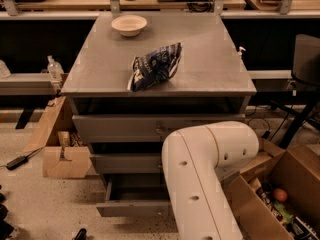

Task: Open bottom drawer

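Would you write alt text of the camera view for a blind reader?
The bottom drawer of a grey cabinet stands pulled partly out. A white robot arm fills the foreground; the gripper is out of sight. A bowl and a dark snack bag sit on the cabinet top.

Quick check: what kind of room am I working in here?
Likely a lab or workshop: cabled workbench, cardboard box of clutter, grey cabinet. Gripper hidden behind the arm.
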`<action>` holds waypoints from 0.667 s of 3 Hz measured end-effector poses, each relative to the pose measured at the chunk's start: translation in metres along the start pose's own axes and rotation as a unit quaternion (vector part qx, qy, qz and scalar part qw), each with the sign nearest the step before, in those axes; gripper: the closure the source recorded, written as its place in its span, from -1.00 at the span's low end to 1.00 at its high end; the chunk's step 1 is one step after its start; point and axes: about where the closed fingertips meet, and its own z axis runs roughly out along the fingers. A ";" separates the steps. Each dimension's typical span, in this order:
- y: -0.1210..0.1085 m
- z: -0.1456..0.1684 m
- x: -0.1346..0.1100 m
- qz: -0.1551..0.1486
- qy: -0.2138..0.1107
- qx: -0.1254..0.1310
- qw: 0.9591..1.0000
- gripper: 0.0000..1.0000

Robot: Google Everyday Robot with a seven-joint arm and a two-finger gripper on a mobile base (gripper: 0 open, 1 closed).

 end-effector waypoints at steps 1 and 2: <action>0.000 0.000 0.000 0.000 0.000 0.000 1.000 0.48; 0.000 0.000 0.000 0.000 0.000 0.000 1.000 0.01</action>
